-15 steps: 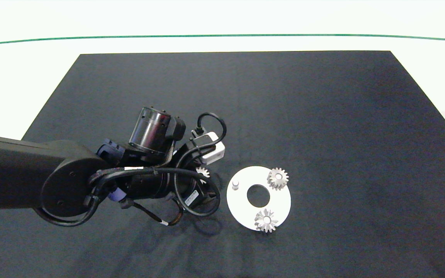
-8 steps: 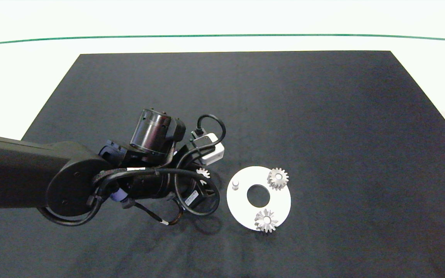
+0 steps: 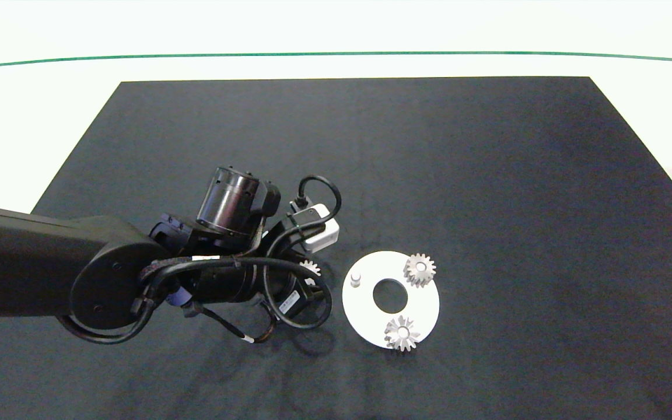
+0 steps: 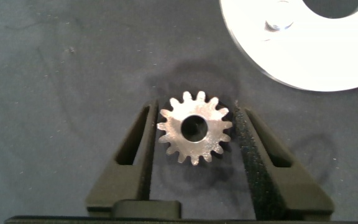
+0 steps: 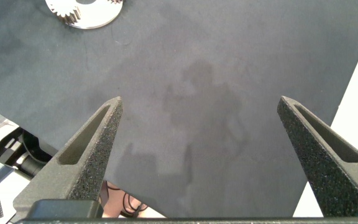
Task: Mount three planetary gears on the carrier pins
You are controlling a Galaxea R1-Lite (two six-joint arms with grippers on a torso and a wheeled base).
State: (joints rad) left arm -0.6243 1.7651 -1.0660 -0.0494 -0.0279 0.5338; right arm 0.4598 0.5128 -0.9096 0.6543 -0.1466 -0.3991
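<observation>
Left hand (image 4: 194, 134) closing around third gear (image 4: 194, 129) on the tabletop (image 3: 487, 175), pads (image 4: 146, 152) touching or nearly touching the teeth, grasp not yet surely clenched. Gear lying flat, just beside the disc (image 3: 423, 306), having edged slightly nearer to it than a second ago along with the wrist. Two gears (image 3: 419, 269) (image 3: 401, 333) already sitting on pins; one pin (image 3: 355, 279) bare. Lifting and seating on that pin remaining. Right hand (image 5: 204, 162) parked off to the side, spread wide, grasping nothing.
</observation>
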